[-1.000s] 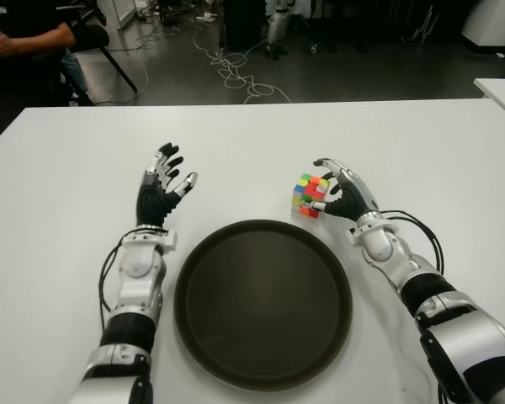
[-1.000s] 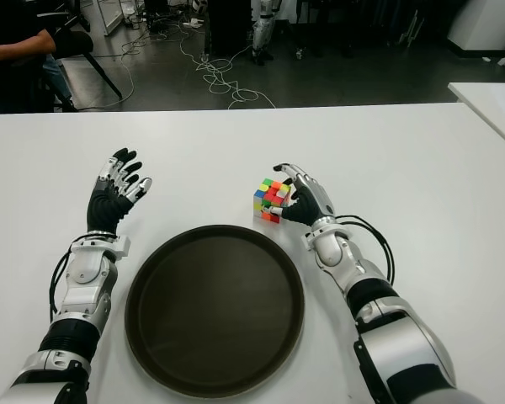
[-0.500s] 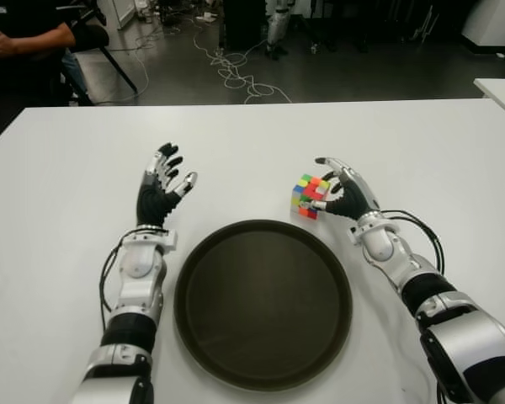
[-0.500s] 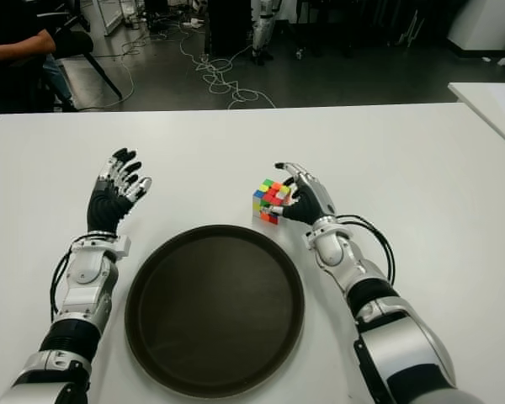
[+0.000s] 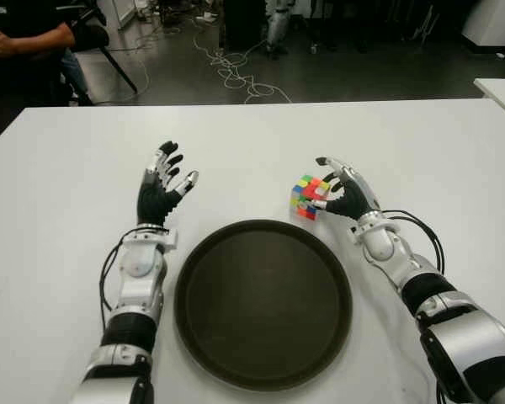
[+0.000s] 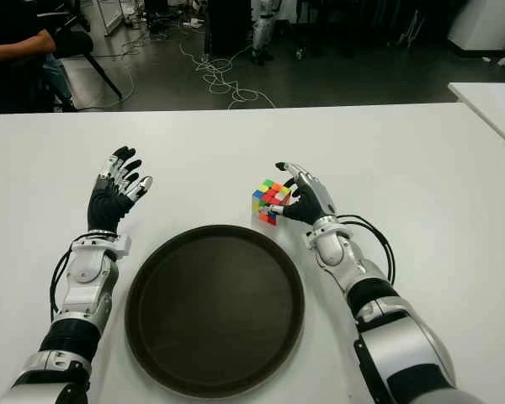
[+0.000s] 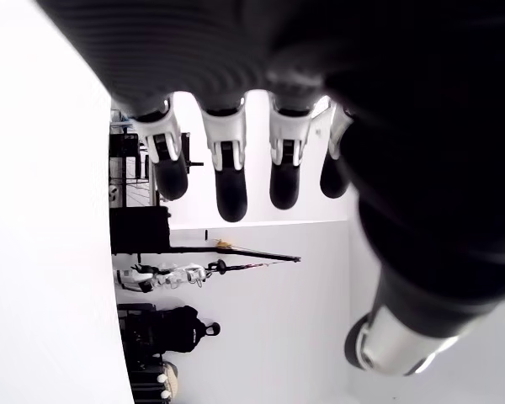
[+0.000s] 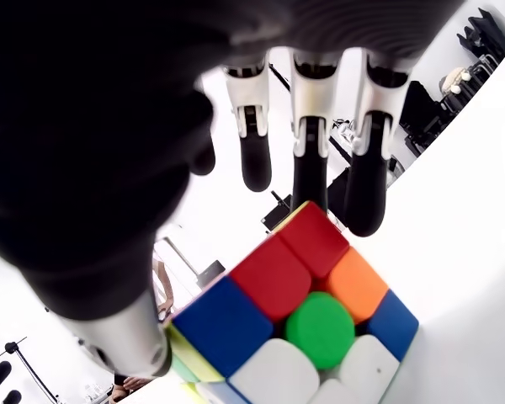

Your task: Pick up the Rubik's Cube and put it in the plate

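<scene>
The Rubik's Cube (image 5: 307, 195) is tilted just beyond the far right rim of the round dark plate (image 5: 261, 311). My right hand (image 5: 326, 185) is shut on it, with the fingers (image 8: 310, 160) curled at its far right side and the thumb (image 8: 109, 328) pressed on its near side. The right wrist view shows the cube (image 8: 295, 328) close up between thumb and fingers. My left hand (image 5: 162, 187) shows left of the plate's far rim, fingers spread, holding nothing.
The white table (image 5: 404, 135) stretches wide on all sides of the plate. A second white table corner (image 5: 501, 88) shows at far right. A seated person (image 5: 25, 38) is beyond the far left corner. Cables (image 5: 236, 71) lie on the floor behind.
The right hand and the cube have barely moved. The left hand has barely moved.
</scene>
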{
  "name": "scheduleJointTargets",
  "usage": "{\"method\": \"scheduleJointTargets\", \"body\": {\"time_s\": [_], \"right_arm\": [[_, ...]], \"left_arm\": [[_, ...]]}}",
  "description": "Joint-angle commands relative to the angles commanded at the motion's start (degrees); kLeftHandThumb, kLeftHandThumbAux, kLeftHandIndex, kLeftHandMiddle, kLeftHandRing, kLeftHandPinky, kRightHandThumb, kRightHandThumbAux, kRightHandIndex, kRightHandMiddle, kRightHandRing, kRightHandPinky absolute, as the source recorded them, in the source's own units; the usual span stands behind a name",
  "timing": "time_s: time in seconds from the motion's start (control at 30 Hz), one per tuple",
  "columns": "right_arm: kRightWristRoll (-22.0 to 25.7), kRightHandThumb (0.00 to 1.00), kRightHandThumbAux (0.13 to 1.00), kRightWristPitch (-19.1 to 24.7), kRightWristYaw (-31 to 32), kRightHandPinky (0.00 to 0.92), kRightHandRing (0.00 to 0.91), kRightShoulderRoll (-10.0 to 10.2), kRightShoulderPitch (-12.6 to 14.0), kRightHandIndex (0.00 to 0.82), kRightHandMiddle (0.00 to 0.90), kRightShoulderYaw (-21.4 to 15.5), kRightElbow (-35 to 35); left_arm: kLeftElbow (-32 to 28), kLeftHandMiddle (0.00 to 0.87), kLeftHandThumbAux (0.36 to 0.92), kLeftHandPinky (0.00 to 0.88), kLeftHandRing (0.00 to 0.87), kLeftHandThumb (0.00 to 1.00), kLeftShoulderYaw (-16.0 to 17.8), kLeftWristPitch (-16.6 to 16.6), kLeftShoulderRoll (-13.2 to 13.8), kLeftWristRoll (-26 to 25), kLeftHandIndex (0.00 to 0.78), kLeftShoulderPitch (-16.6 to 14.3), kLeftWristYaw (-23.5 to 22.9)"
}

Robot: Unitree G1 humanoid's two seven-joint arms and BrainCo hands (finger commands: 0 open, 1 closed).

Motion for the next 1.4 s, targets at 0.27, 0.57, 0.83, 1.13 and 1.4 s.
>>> {"method": "scheduleJointTargets", "body": {"time_s": [0.27, 0.57, 0.83, 1.13, 1.4], "right_arm": [[0.1, 0.102, 0.808, -0.3, 0.6, 0.457, 0.382, -0.2, 0.0, 0.174, 0.307, -0.1, 0.0], [0.4, 0.071, 0.816, 0.3, 1.9, 0.447, 0.381, -0.2, 0.1, 0.16, 0.301, -0.3, -0.3], [0.2, 0.069, 0.803, 1.2, 2.6, 0.433, 0.364, -0.3, 0.0, 0.153, 0.29, -0.1, -0.5], [-0.3, 0.014, 0.788, 3.0, 4.1, 0.366, 0.303, -0.5, -0.1, 0.138, 0.241, 0.4, -0.8], [-0.7, 0.0, 0.762, 5.4, 6.2, 0.293, 0.247, -0.8, -0.2, 0.14, 0.2, 1.1, -1.7]], "left_arm": [[-0.1, 0.125, 0.768, 0.09, 0.106, 0.004, 0.2, 1.0, -0.1, -0.7, 0.06, 0.0, -0.3], [0.0, 0.136, 0.764, 0.105, 0.123, 0.02, 0.1, 0.6, 0.0, -0.4, 0.068, 0.0, -0.4], [0.4, 0.143, 0.769, 0.107, 0.128, 0.027, 0.4, -0.1, -0.1, -1.1, 0.07, -0.1, -1.3], [0.3, 0.136, 0.77, 0.097, 0.118, 0.023, 0.5, 0.3, 0.1, -1.0, 0.067, 0.0, -1.4], [0.1, 0.129, 0.768, 0.099, 0.113, 0.019, 0.4, 0.7, 0.1, -0.9, 0.063, 0.1, -1.3]]}}
